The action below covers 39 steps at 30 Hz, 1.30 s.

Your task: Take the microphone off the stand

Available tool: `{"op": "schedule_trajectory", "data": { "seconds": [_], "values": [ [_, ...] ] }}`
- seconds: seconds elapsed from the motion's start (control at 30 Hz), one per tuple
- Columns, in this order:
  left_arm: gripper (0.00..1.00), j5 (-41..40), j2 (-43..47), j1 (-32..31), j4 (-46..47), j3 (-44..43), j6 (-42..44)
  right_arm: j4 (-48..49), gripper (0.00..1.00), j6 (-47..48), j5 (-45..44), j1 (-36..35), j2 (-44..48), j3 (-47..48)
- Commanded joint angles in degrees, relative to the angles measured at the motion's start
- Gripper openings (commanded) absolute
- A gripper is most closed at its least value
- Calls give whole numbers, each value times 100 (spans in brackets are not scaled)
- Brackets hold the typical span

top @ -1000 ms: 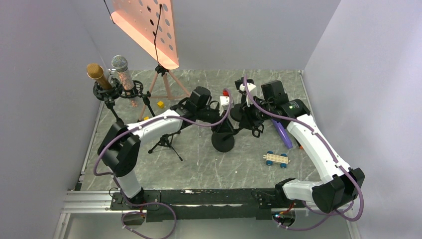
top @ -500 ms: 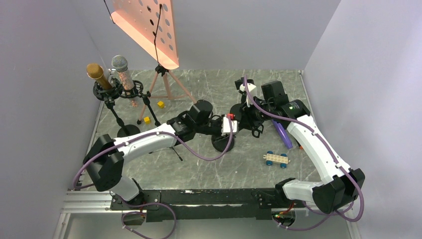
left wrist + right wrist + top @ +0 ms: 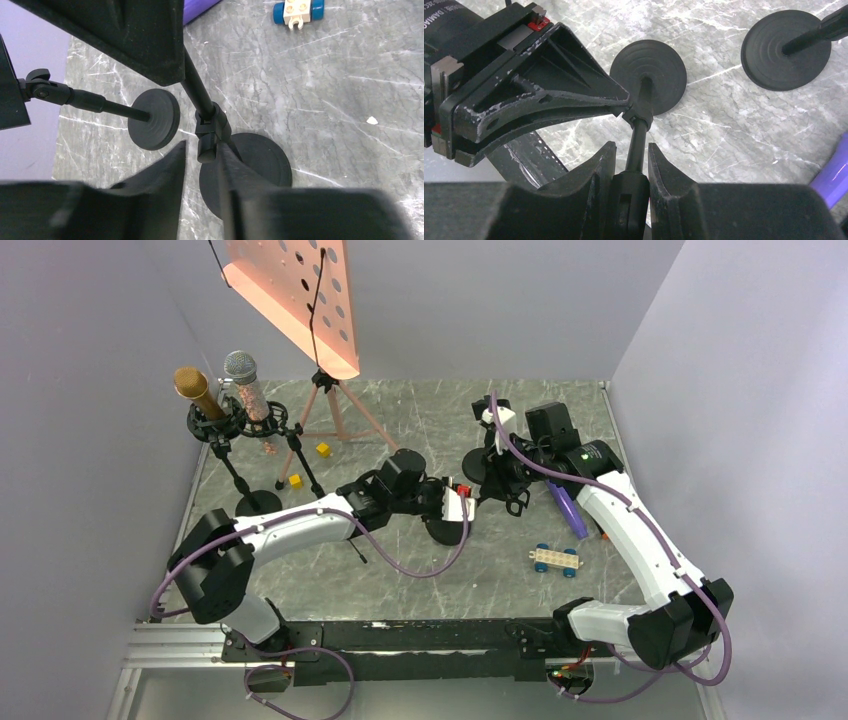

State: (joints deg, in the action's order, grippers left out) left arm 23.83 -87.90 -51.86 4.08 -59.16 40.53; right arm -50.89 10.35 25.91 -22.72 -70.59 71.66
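Where the grey marble table spreads: right gripper, clamped on the central stand; left gripper, straddling its collar above the base disc, grip not determinable; gold microphone and silver microphone, each seated in its own stand, rear left, well apart from both.

High fixed view facing table, both wrist views close, downward, sharing stand
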Motion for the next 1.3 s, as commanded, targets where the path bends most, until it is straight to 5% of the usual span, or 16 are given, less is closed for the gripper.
{"op": "schedule_trajectory", "data": {
  "seconds": [0.0,0.1,0.23,0.37,0.6,0.73,0.87,0.93,1.27],
  "values": [
    [14,-77,-87,-31,182,-213,27,342,0,-100,231,-31,60,94],
    [0,116,-218,55,-184,-637,-675,290,0,-46,209,-31,62,120],
    [0,2108,-712,646,-1082,-1570,-2925,273,0,-1,204,-31,102,87],
    [0,2913,-872,963,43,-1347,-5271,313,0,71,178,-31,169,63],
    [0,3052,-1229,1057,-394,-1654,-5498,355,0,108,115,-31,160,110],
    [8,2435,-1051,1049,-399,-1410,-5375,416,0,81,67,-25,223,54],
    [46,2128,-746,1030,-633,-1185,-4737,470,0,51,68,-15,258,-5],
    [55,1872,-548,982,-784,-1093,-4047,438,0,59,96,-13,226,9],
    [63,478,554,360,534,352,486,283,0,40,218,-13,-202,364]
  ]
}}
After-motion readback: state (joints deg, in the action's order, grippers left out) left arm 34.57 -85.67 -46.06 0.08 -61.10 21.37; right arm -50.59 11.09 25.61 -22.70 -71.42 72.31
